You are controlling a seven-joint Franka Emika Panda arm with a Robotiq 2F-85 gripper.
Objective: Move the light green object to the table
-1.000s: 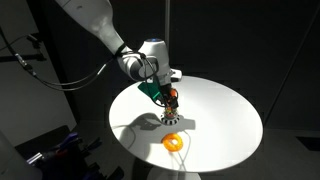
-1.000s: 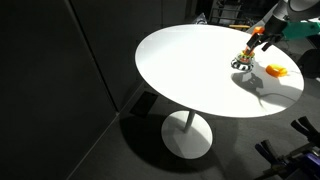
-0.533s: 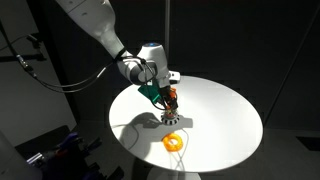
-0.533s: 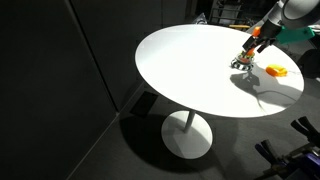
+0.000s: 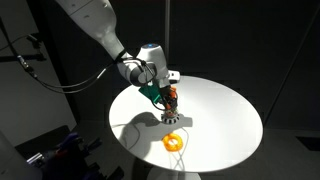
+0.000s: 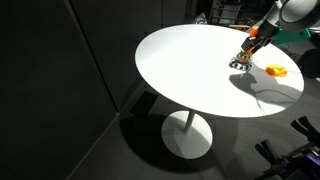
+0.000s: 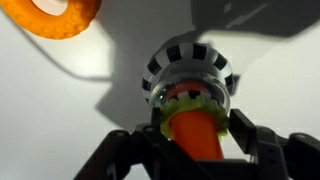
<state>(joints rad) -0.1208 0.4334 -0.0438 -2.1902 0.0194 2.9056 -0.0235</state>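
In an exterior view, the white arm (image 5: 100, 25) reaches down from the upper left over the round white worktop (image 5: 225, 110), and its hand (image 5: 168, 101) hangs directly above the checkered base (image 5: 170, 120) of an upright orange peg (image 5: 172, 104). An orange ring (image 5: 174, 141) lies flat on the worktop near the base, on the side towards the camera and apart from it. The light green object is too small to pick out here. In an exterior view from farther away, the worktop (image 6: 190, 60) fills the middle of the picture on its single pedestal. The hand (image 6: 251, 44) comes in from the upper right over the checkered base (image 6: 241, 63), and the orange ring (image 6: 276, 70) lies beside the base, towards the worktop's right edge. In the wrist view, the camera looks down along the orange peg (image 7: 200, 135) onto its black-and-white checkered base (image 7: 190, 65), which stands on the bare worktop (image 7: 285, 85). The light green object (image 7: 167, 122) sits around the peg as a pale collar (only its edges show past the orange). The hand (image 7: 195, 135) straddles the peg, and its dark fingers (image 7: 250, 140) press against the green piece from both sides, so the hand is grasping it. The orange ring (image 7: 65, 15) shows in the top left corner, well apart from the base.
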